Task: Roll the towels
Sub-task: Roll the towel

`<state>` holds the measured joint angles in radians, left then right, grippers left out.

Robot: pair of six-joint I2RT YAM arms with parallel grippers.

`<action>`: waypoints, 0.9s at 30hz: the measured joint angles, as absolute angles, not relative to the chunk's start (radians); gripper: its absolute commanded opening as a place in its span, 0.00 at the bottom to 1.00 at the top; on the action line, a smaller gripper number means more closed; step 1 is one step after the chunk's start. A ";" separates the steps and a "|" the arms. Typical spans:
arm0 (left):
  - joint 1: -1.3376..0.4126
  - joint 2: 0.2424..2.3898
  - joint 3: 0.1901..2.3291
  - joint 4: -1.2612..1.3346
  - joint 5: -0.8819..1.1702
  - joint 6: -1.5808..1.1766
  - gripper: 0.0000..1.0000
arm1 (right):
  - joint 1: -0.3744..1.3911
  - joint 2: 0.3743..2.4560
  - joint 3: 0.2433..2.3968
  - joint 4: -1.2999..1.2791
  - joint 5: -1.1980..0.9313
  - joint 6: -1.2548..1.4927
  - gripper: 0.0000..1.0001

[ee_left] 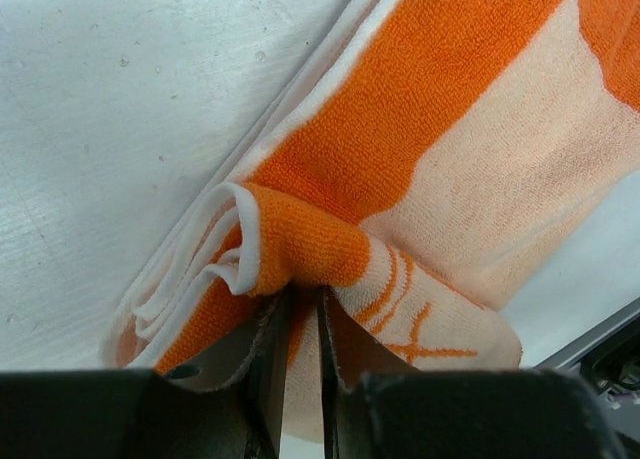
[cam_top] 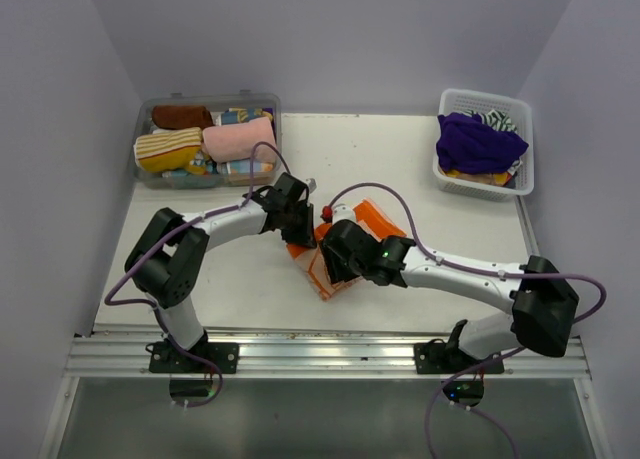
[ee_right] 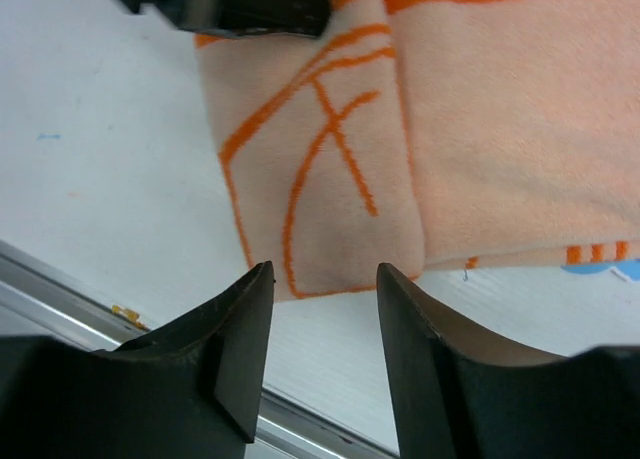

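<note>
Evidently soft, limp and light, the orange-and-cream towel (ee_left: 440,159) was pinched at its curled edge by the left gripper (ee_left: 300,324); the right gripper (ee_right: 325,304) was parted, empty, near a corner.

White tabletop (cam_top: 400,149). At its centre, an orange towel (cam_top: 372,217) with cream panels and thin orange line drawing. Far right corner: purple towel (cam_top: 475,142), white basket (cam_top: 483,97). Far left corner: clear bin (cam_top: 214,100) with a pink roll (cam_top: 238,139), yellow striped roll (cam_top: 168,147) and brown roll (cam_top: 182,116).
</note>
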<state>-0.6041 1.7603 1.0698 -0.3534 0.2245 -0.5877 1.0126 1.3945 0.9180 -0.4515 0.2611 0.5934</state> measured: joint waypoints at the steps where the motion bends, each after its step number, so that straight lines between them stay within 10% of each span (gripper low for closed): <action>1: -0.603 1.762 1.070 -0.353 0.229 -0.585 0.20 | 1.030 1.399 0.932 -0.452 0.268 0.566 0.54; 14: -0.602 1.770 1.070 -0.343 0.258 -0.582 0.20 | 1.191 1.662 1.036 -0.392 0.351 0.332 0.70; 27: -0.579 1.761 1.065 -0.343 0.293 -0.583 0.32 | 1.198 1.753 1.000 -0.287 0.475 0.327 0.00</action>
<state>-0.5793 1.7611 1.0653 -0.3428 0.2928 -0.5827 1.1980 1.7527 1.0004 -0.2871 0.4751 0.3267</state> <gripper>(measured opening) 0.281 0.091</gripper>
